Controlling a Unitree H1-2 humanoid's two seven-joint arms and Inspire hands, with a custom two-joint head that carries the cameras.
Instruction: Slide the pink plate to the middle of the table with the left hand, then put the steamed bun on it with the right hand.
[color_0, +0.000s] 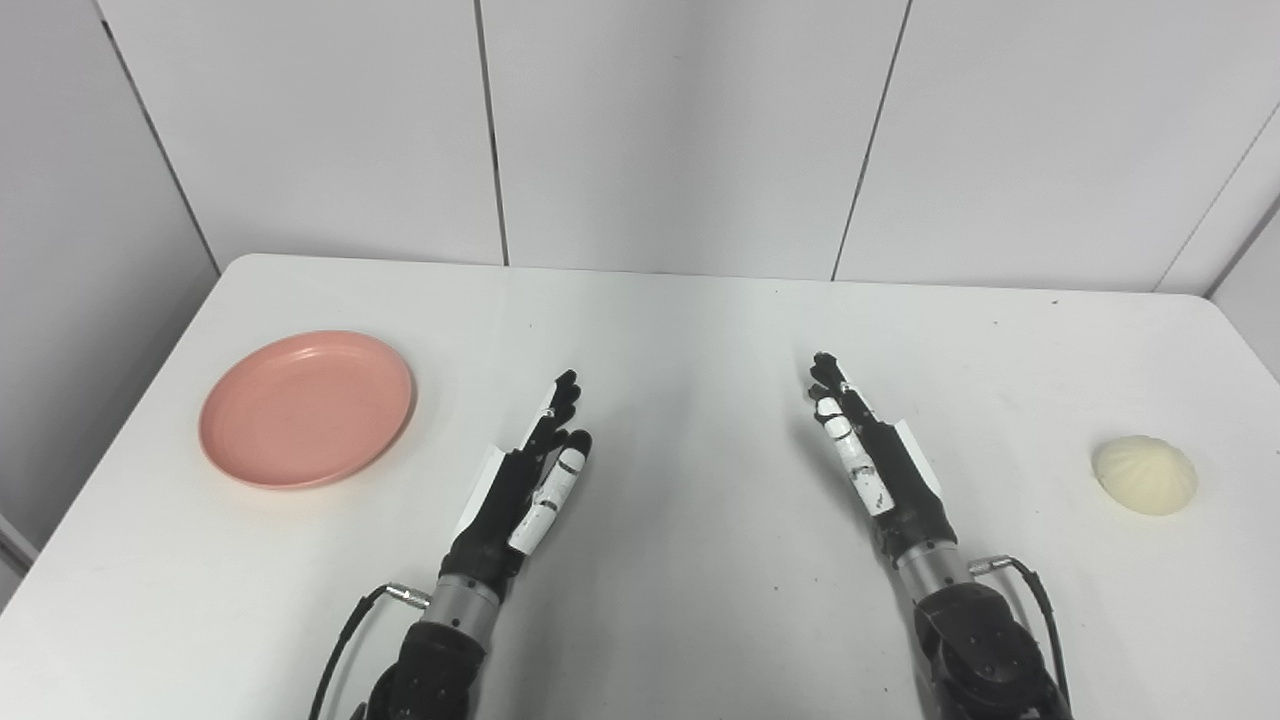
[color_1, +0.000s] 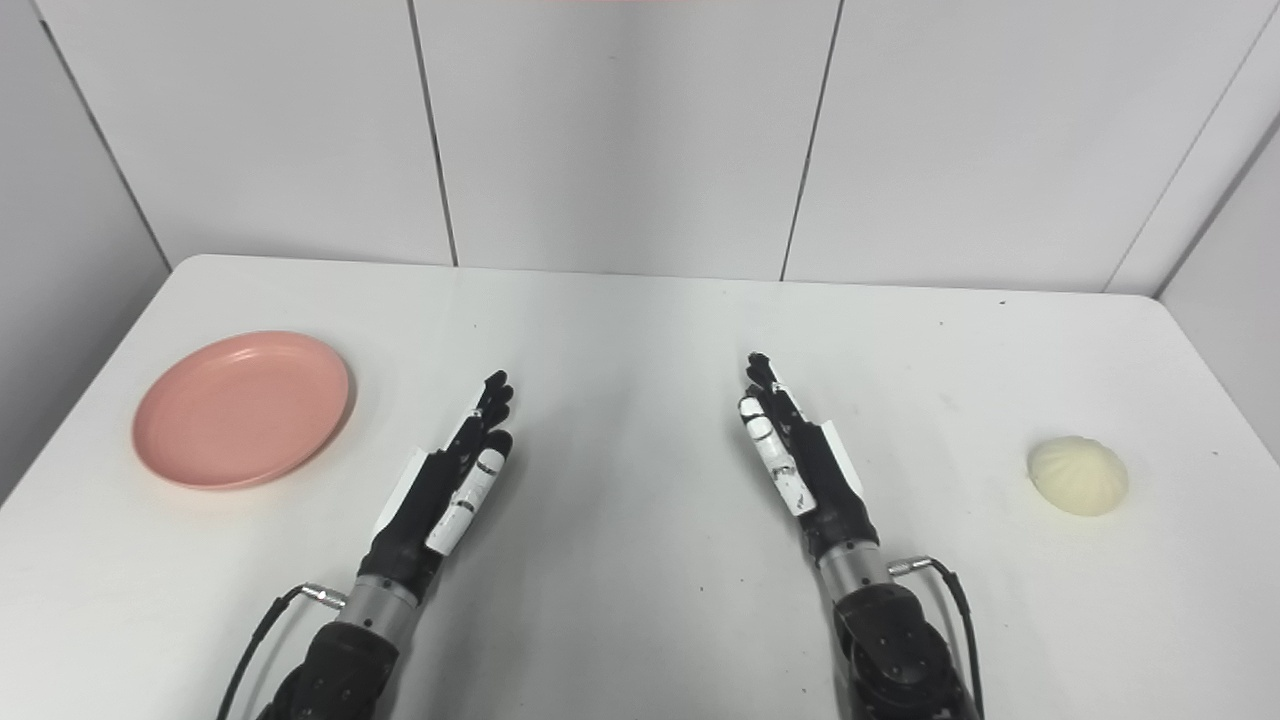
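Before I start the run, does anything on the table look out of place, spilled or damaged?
Nothing stands out. The pink plate lies flat and empty at the left, the steamed bun sits whole at the right, and both hands are open between them, touching neither.

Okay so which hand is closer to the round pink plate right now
Left. The left hand is just right of the round pink plate, not touching; the right hand is well past it, toward the bun's side.
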